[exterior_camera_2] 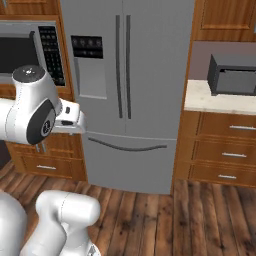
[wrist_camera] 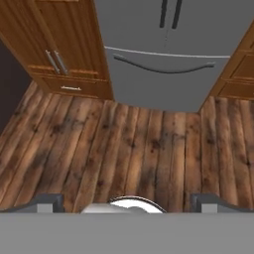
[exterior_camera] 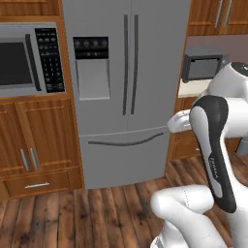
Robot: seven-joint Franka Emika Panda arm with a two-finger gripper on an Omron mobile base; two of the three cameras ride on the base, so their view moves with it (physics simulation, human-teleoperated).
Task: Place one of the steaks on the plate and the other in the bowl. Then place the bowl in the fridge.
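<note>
- I count one fridge (exterior_camera: pixel 126 92) ahead of me, with two upper doors, two long vertical handles (exterior_camera: pixel 130 63) side by side at the middle, one black dispenser panel (exterior_camera: pixel 90 48) on its left door, and one bottom drawer (exterior_camera: pixel 123 152) with a curved bar handle.
- My gripper (wrist_camera: pixel 127 204) points down at the floor; its two dark finger tips stand at the far left and far right of the hand view's bottom, so the jaws are spread wide with nothing between them.
- In the hand view the fridge's drawer sits at the top, well apart from my finger tips, with a stretch of bare wooden floor (wrist_camera: pixel 129 149) between.
- To the fridge's left I see one built-in microwave (exterior_camera: pixel 29 60) above wooden cabinet doors (exterior_camera: pixel 34 140) and a drawer.
- To its right is a pale counter (exterior_camera_2: pixel 215 100) carrying one dark grey box-like appliance (exterior_camera_2: pixel 232 75), above three stacked wooden drawers (exterior_camera_2: pixel 227 152).
- In both base views my own white arm (exterior_camera_2: pixel 35 112) crosses in front of the cabinets beside the fridge; the fridge's doors are shut.
</note>
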